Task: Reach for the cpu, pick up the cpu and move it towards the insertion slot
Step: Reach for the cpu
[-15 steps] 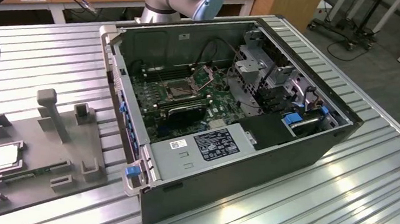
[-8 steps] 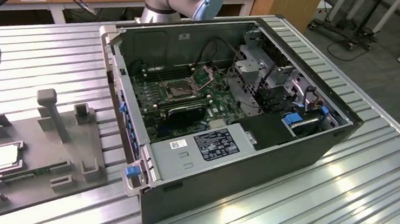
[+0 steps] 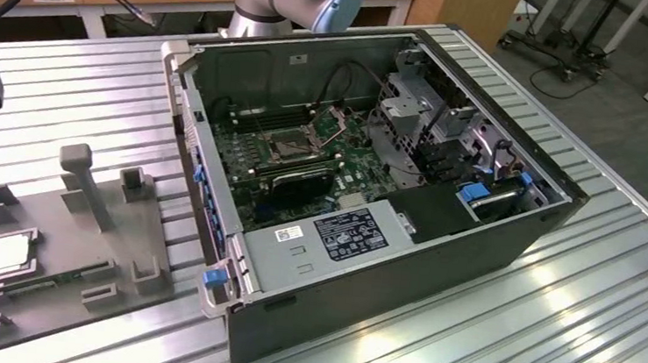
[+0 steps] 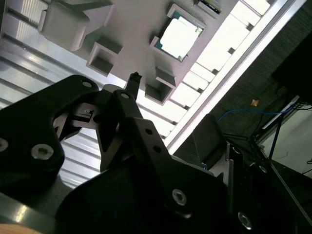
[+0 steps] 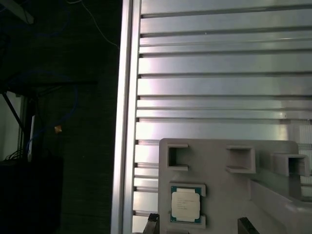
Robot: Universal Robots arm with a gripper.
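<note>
Broadly, the slatted table [image 3: 545, 342] carried the open computer case [image 3: 494, 249] and, toward the exterior view's left, a grey holder plate [image 3: 71, 252]. The gripper [image 5: 199, 227] hung near that plate, jaws spread, holding nothing. The insertion slot [image 3: 284, 145] sat on the board inside the case, well apart from the cpu [image 3: 9, 255], which lay flat in a plate recess. Judged light, rigid, thin, slick on top, delicate underneath: best pinched by opposite edges, not the faces. The exterior view gave the slot and the stretch between the two; the first wrist view gave the cpu [image 5: 185, 204] nearly head-on, corner tabs showing.
</note>
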